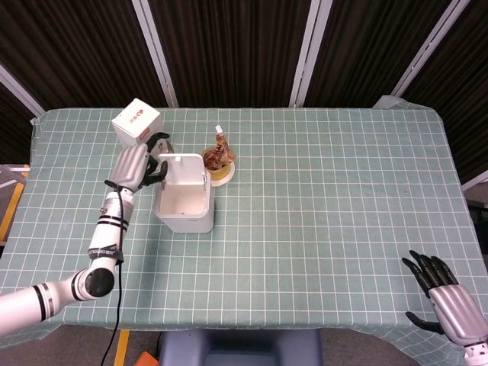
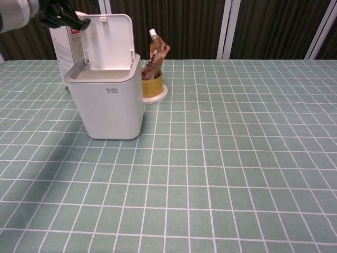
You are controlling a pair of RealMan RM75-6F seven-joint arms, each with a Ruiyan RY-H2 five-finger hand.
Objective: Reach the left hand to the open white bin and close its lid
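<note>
The white bin [image 1: 184, 204] [image 2: 107, 103] stands left of the table's middle with its lid [image 1: 181, 168] [image 2: 106, 41] upright and open. My left hand [image 1: 137, 164] [image 2: 50, 11] hovers at the lid's left edge, fingers spread and holding nothing, its dark fingertips [image 2: 79, 22] close to the lid's upper left corner. Whether they touch it I cannot tell. My right hand [image 1: 444, 293] rests open at the table's near right corner, out of the chest view.
A white carton [image 1: 136, 122] [image 2: 66, 39] stands just behind the bin, partly hidden by my left hand. A brown pouch [image 1: 220, 151] [image 2: 154, 59] leans in a small round holder [image 2: 153, 90] right of the bin. The checkered tablecloth [image 1: 328, 198] stretches to the right.
</note>
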